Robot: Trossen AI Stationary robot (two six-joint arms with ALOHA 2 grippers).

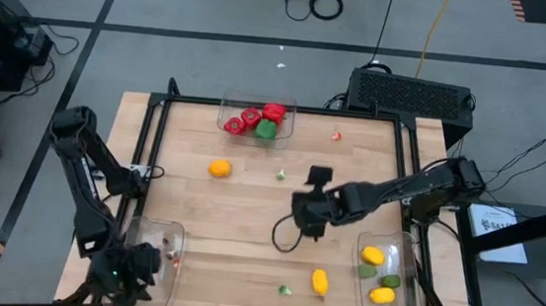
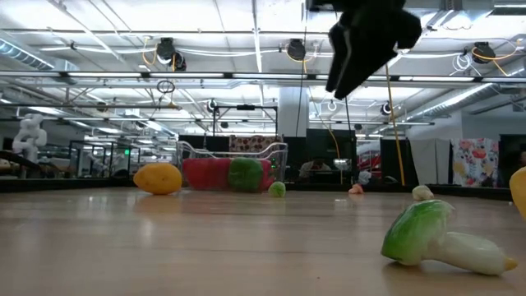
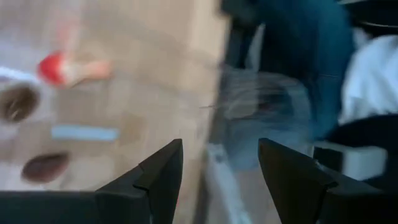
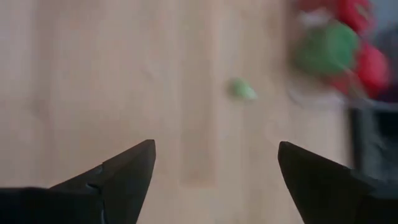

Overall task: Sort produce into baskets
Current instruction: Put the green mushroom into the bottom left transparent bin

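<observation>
Right wrist view shows the right gripper [image 4: 211, 177] with its two dark fingers [image 4: 118, 171] spread wide and nothing between them, above bare wood. Beyond them lie a small green bit [image 4: 242, 89] and, at the upper right of that frame, blurred red and green peppers [image 4: 339, 43]. From above, that gripper [image 1: 309, 212] hangs over the middle of the table [image 1: 247, 220], and the peppers [image 1: 256, 120] prove to sit inside a clear bin [image 1: 256, 117] at the table's upper edge.

Left wrist view shows the left gripper [image 3: 217, 177] with its fingers [image 3: 161, 171] apart and empty, over a clear bin wall, with a small red and pale bit [image 3: 65, 67] at upper left. The high view places this gripper [image 1: 124, 269] at lower left, over a second bin [image 1: 151, 246].

Only the high view shows the third bin [image 1: 381, 276] at lower right, holding yellow lemons [image 1: 373, 254] and green limes [image 1: 391, 280]; a loose lemon [image 1: 319, 281] lies left of it and an orange fruit [image 1: 219, 168] sits left of centre.

Low view shows a white and green vegetable [image 2: 440, 238] on its side at lower right.
</observation>
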